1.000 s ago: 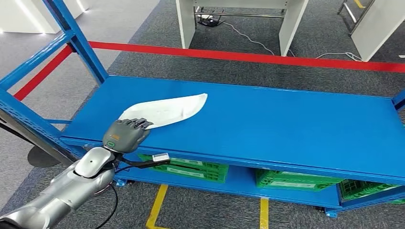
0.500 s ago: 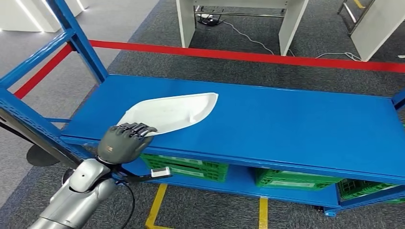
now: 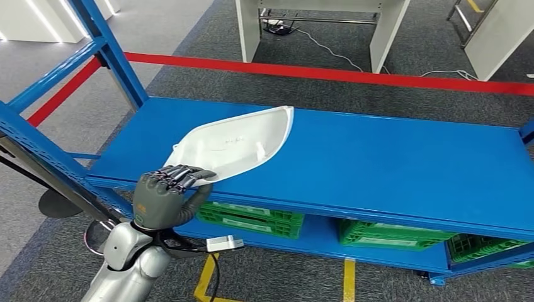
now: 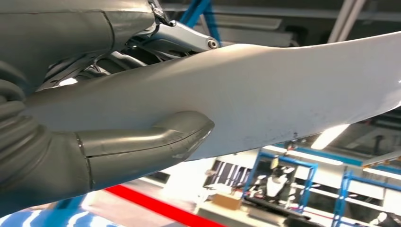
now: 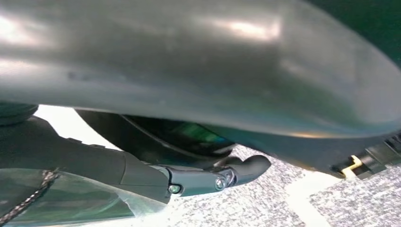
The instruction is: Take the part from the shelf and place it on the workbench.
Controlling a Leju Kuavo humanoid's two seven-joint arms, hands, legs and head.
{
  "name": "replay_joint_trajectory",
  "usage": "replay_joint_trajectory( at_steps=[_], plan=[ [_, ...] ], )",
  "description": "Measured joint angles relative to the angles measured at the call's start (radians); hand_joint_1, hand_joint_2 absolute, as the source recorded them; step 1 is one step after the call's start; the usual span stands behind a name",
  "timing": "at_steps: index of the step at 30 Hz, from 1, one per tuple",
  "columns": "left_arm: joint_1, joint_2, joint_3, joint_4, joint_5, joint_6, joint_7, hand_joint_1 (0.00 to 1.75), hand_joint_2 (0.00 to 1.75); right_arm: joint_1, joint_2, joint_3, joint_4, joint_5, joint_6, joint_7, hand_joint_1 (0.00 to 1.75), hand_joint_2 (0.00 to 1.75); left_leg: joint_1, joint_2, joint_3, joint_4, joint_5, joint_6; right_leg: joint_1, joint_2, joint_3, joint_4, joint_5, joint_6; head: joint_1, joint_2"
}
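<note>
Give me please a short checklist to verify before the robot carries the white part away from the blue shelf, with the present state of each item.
1. Left hand grips the white part: ok; fingers lie over its near end, thumb presses the underside.
2. Part tilted up from the blue shelf: ok; far end looks raised.
3. Near end free of the shelf: ok; the hand holds it up.
4. Grip balanced: not ok; most of the part juts beyond the hand.
5. Blue upright post clear of the part: ok.
6. Right hand free: ok.

White part (image 3: 236,146) held above blue shelf (image 3: 390,165) (green crates (image 3: 252,221) below).
</note>
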State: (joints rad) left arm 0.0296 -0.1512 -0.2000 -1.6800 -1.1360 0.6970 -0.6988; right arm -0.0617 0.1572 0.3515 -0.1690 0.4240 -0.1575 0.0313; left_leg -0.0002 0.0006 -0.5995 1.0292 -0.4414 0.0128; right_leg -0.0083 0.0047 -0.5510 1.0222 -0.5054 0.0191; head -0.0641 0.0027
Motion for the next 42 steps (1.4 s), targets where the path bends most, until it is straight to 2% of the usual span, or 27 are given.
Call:
replay_joint_trajectory(
  at_steps=[2, 3, 4, 6, 8, 9, 10, 12, 14, 17, 18, 20, 22, 23, 24, 25, 26, 27, 29, 31, 33, 35, 37, 38, 39, 40, 42],
  plan=[
    [0.001, -0.005, 0.000, -0.006, 0.003, 0.000, -0.001, 1.75, 1.75, 0.002, 0.003, -0.001, 0.000, -0.001, 0.000, 0.000, 0.00, 0.00, 0.002, 0.000, -0.005, 0.003, -0.001, -0.012, -0.001, -0.001, -0.009, 0.001, 0.011, -0.014, 0.000, 0.000],
    [0.001, -0.006, 0.000, -0.009, 0.004, 0.000, -0.001, 1.75, 1.75, 0.002, 0.004, -0.002, 0.000, -0.001, 0.000, 0.000, 0.00, 0.00, 0.003, -0.001, -0.012, 0.020, -0.019, -0.017, -0.002, -0.003, -0.014, -0.001, 0.017, -0.022, -0.002, 0.000],
    [0.001, -0.007, 0.000, -0.012, 0.004, 0.000, -0.001, 1.75, 1.75, 0.002, 0.006, -0.002, 0.000, -0.001, 0.000, 0.000, 0.00, 0.00, 0.004, -0.001, -0.024, 0.055, -0.052, -0.022, -0.003, -0.005, -0.020, -0.002, 0.024, -0.029, -0.003, 0.000],
    [0.002, -0.008, 0.000, -0.014, 0.005, 0.000, -0.001, 1.75, 1.75, 0.001, 0.007, -0.002, 0.000, -0.001, 0.000, 0.000, 0.00, 0.00, 0.006, -0.001, -0.061, 0.177, -0.140, -0.030, -0.002, -0.008, -0.038, -0.002, 0.037, -0.036, -0.007, 0.000],
    [0.004, -0.008, 0.000, -0.014, 0.005, 0.000, -0.001, 1.75, 1.75, 0.001, 0.007, -0.002, 0.000, -0.001, 0.000, 0.000, 0.00, 0.00, 0.007, -0.001, -0.075, 0.266, -0.187, -0.032, 0.001, -0.009, -0.059, -0.002, 0.052, -0.037, -0.007, 0.000],
    [0.005, -0.008, 0.000, -0.014, 0.005, 0.000, -0.001, 1.75, 1.75, 0.000, 0.007, -0.003, 0.000, -0.001, -0.001, 0.000, 0.00, 0.00, 0.006, -0.001, -0.055, 0.257, -0.183, -0.030, 0.003, -0.010, -0.069, -0.002, 0.061, -0.037, -0.007, 0.000],
    [0.004, -0.008, 0.000, -0.014, 0.005, 0.000, -0.001, 1.75, 1.75, -0.001, 0.007, -0.003, 0.000, -0.001, -0.001, 0.000, 0.00, 0.00, 0.006, -0.001, -0.017, 0.208, -0.163, -0.024, 0.005, -0.009, -0.079, -0.001, 0.069, -0.037, -0.007, 0.000],
    [-0.001, -0.008, 0.000, -0.016, 0.004, 0.000, -0.001, 1.75, 1.75, -0.004, 0.009, -0.004, 0.000, -0.002, -0.001, 0.002, 0.00, 0.00, 0.000, 0.000, 0.083, 0.059, -0.122, -0.008, 0.009, -0.009, -0.094, -0.001, 0.087, -0.034, -0.007, 0.000],
    [-0.007, -0.009, -0.002, -0.019, 0.003, 0.000, -0.001, 1.75, 1.75, -0.005, 0.011, -0.006, -0.001, -0.004, -0.002, 0.003, 0.00, 0.00, -0.007, 0.002, 0.131, -0.029, -0.107, 0.002, 0.010, -0.010, -0.101, -0.002, 0.103, -0.026, -0.006, 0.000],
    [-0.010, -0.010, -0.005, -0.020, 0.001, 0.000, -0.001, 1.75, 1.75, -0.004, 0.012, -0.012, -0.001, -0.008, -0.005, 0.003, 0.00, 0.00, -0.011, 0.005, 0.122, -0.043, -0.082, 0.013, 0.006, -0.011, -0.106, -0.010, 0.121, -0.006, -0.006, 0.000],
    [-0.012, -0.011, -0.006, -0.021, 0.000, 0.000, -0.001, 1.75, 1.75, -0.004, 0.011, -0.015, -0.001, -0.009, -0.005, 0.003, 0.00, 0.00, -0.008, 0.007, 0.115, -0.049, -0.069, 0.018, 0.005, -0.009, -0.113, -0.002, 0.107, -0.001, -0.005, 0.000],
    [-0.016, -0.013, -0.009, -0.021, 0.000, 0.000, -0.001, 1.75, 1.75, -0.005, 0.011, -0.019, -0.001, -0.010, -0.006, 0.002, 0.00, 0.00, -0.003, 0.012, 0.091, -0.056, -0.042, 0.027, 0.005, -0.005, -0.139, 0.069, 0.022, 0.007, -0.002, 0.000],
    [-0.017, -0.014, -0.011, -0.021, -0.001, 0.000, -0.001, 1.75, 1.75, -0.007, 0.010, -0.021, -0.001, -0.010, -0.007, 0.002, 0.00, 0.00, -0.002, 0.014, 0.061, -0.055, -0.020, 0.029, 0.003, -0.005, -0.159, 0.191, -0.069, 0.015, -0.001, 0.000],
    [-0.017, -0.015, -0.012, -0.020, -0.001, 0.000, -0.001, 1.75, 1.75, -0.007, 0.009, -0.021, -0.001, -0.011, -0.007, 0.002, 0.00, 0.00, -0.002, 0.015, 0.045, -0.054, -0.009, 0.028, 0.002, -0.006, -0.157, 0.237, -0.082, 0.019, -0.001, 0.000],
    [-0.017, -0.015, -0.012, -0.020, 0.000, 0.000, -0.001, 1.75, 1.75, -0.007, 0.009, -0.022, -0.001, -0.011, -0.007, 0.002, 0.00, 0.00, -0.002, 0.015, 0.029, -0.052, 0.002, 0.026, 0.001, -0.006, -0.142, 0.255, -0.071, 0.021, -0.001, 0.000],
    [-0.017, -0.015, -0.012, -0.020, 0.000, 0.000, -0.001, 1.75, 1.75, -0.006, 0.009, -0.022, -0.001, -0.012, -0.006, 0.002, 0.00, 0.00, -0.001, 0.015, 0.013, -0.048, 0.012, 0.022, -0.002, -0.006, -0.111, 0.240, -0.044, 0.024, -0.001, 0.000],
    [-0.018, -0.015, -0.013, -0.020, 0.001, 0.000, -0.001, 1.75, 1.75, -0.004, 0.009, -0.023, -0.001, -0.013, -0.006, 0.003, 0.00, 0.00, 0.000, 0.015, -0.001, -0.042, 0.020, 0.018, -0.005, -0.006, -0.065, 0.192, -0.020, 0.026, -0.001, 0.000],
    [-0.019, -0.015, -0.013, -0.020, 0.001, 0.000, -0.001, 1.75, 1.75, -0.004, 0.009, -0.025, -0.001, -0.015, -0.006, 0.003, 0.00, 0.00, 0.000, 0.014, -0.015, -0.035, 0.027, 0.013, -0.006, -0.006, -0.010, 0.125, -0.014, 0.029, -0.001, 0.000],
    [-0.022, -0.015, -0.015, -0.020, 0.002, 0.000, -0.001, 1.75, 1.75, -0.003, 0.009, -0.027, -0.001, -0.017, -0.006, 0.002, 0.00, 0.00, -0.002, 0.014, -0.033, -0.021, 0.041, 0.002, -0.006, -0.002, 0.071, 0.004, -0.040, 0.025, -0.002, 0.000],
    [-0.025, -0.015, -0.018, -0.020, 0.003, 0.000, -0.001, 1.75, 1.75, -0.002, 0.010, -0.028, -0.001, -0.017, -0.006, 0.002, 0.00, 0.00, -0.002, 0.014, -0.041, -0.015, 0.056, -0.007, -0.003, 0.001, 0.081, -0.033, -0.057, 0.011, -0.003, 0.000],
    [-0.026, -0.014, -0.020, -0.020, 0.005, 0.000, -0.001, 1.75, 1.75, 0.002, 0.010, -0.028, -0.001, -0.017, -0.006, 0.002, 0.00, 0.00, 0.001, 0.012, -0.048, -0.005, 0.041, -0.017, -0.003, -0.003, 0.064, -0.031, -0.046, -0.007, -0.002, 0.000],
    [-0.027, -0.014, -0.021, -0.020, 0.005, 0.000, -0.001, 1.75, 1.75, 0.004, 0.010, -0.029, -0.001, -0.018, -0.006, 0.003, 0.00, 0.00, 0.005, 0.010, -0.066, 0.062, -0.039, -0.028, -0.004, -0.008, 0.049, -0.031, -0.028, -0.025, -0.003, 0.000],
    [-0.028, -0.013, -0.021, -0.019, 0.006, 0.000, -0.001, 1.75, 1.75, 0.003, 0.010, -0.029, -0.001, -0.018, -0.006, 0.002, 0.00, 0.00, 0.006, 0.009, -0.089, 0.185, -0.133, -0.034, -0.001, -0.009, 0.029, -0.030, -0.007, -0.032, -0.004, 0.000],
    [-0.028, -0.013, -0.021, -0.018, 0.006, 0.000, -0.001, 1.75, 1.75, 0.003, 0.010, -0.029, -0.001, -0.018, -0.006, 0.002, 0.00, 0.00, 0.006, 0.009, -0.092, 0.236, -0.154, -0.034, 0.000, -0.010, 0.018, -0.029, 0.004, -0.033, -0.005, 0.000],
    [-0.028, -0.012, -0.021, -0.017, 0.006, 0.000, -0.001, 1.75, 1.75, 0.004, 0.010, -0.030, -0.001, -0.018, -0.006, 0.003, 0.00, 0.00, 0.006, 0.009, -0.083, 0.259, -0.152, -0.033, 0.003, -0.010, 0.003, -0.027, 0.014, -0.033, -0.005, 0.000],
    [-0.028, -0.012, -0.022, -0.016, 0.006, 0.000, 0.000, 1.75, 1.75, 0.004, 0.010, -0.030, -0.001, -0.018, -0.006, 0.003, 0.00, 0.00, 0.005, 0.008, -0.058, 0.246, -0.133, -0.029, 0.005, -0.010, -0.010, -0.025, 0.024, -0.033, -0.005, 0.000],
    [-0.030, -0.012, -0.023, -0.016, 0.006, 0.000, -0.001, 1.75, 1.75, 0.003, 0.011, -0.030, -0.001, -0.018, -0.006, 0.002, 0.00, 0.00, 0.001, 0.006, 0.032, 0.125, -0.088, -0.012, 0.009, -0.009, -0.032, -0.022, 0.040, -0.032, -0.004, 0.000]
  ],
)
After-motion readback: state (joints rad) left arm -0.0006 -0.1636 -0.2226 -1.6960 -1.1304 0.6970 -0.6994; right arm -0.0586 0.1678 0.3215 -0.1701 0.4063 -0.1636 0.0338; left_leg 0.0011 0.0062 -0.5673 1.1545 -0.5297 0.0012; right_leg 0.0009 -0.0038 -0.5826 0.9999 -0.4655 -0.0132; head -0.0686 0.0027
